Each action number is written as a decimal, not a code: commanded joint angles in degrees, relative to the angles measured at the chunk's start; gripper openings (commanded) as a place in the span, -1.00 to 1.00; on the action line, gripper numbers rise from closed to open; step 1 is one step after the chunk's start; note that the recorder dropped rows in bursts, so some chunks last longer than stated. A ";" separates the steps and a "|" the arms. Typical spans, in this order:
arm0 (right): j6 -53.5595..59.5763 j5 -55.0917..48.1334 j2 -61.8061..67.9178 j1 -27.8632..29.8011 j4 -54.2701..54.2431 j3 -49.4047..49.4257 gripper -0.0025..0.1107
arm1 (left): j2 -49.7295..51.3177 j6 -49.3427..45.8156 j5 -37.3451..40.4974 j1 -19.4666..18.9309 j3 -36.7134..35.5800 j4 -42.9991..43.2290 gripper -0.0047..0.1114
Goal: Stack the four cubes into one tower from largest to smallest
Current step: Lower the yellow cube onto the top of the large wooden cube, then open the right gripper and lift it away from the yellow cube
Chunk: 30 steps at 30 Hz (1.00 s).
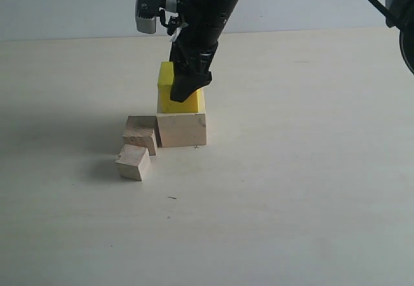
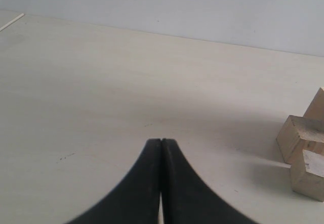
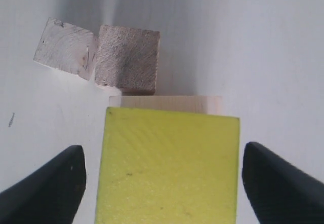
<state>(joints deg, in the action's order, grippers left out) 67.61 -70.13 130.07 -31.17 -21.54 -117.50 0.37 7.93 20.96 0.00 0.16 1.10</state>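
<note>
Quick read, going left to right from the large wooden cube (image 1: 182, 129), which I'm using as my anchor.

The left jaws are clenched flat together with nothing between them. They hang over bare table (image 1: 310, 169), well off to the left of the large wooden cube.

The small cube (image 1: 133, 162) sits left of the large wooden cube and a bit toward the camera. The medium cube (image 1: 142, 134) is tucked right up against its left side, and those two seem to touch each other.

The yellow cube (image 1: 164, 85) is sitting on top of the large wooden cube. The right jaws are spread wide on either side of it with a gap on both sides, so they're gripping nothing.

Handling-wise, I'd guess these are all light and rigid, with flat, slightly grainy faces that shouldn't slip much. Nothing here looks fragile.

I'd pinch each one on two opposite flat faces, up high so the bottom face stays clear for landing. The medium cube is the tricky one because one side is blocked by the large wooden cube and the front by the small cube, so neither pair of side faces is free.

- **Hard to see:** the right arm hides much of the yellow cube from the outside camera.
- **Alignment:** the wrist view shows only a thin strip of wood past one edge, so I can't tell how centred it is.
- **Material:** I can't tell if the yellow is paint or foam.
</note>
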 commanded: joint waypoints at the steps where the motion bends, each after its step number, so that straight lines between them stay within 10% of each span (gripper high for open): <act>1: 0.26 0.16 -0.14 0.20 -0.52 -0.96 0.46 | -0.37 -0.23 -0.38 0.00 -0.16 0.23 -0.92; 30: -5.87 0.16 -6.14 0.20 -2.79 -3.41 0.46 | -0.37 -0.23 -0.38 0.00 -0.16 0.23 -0.92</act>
<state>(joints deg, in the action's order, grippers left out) 63.97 -70.13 125.44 -31.17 -23.28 -120.40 0.37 7.93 20.96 0.00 0.16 1.10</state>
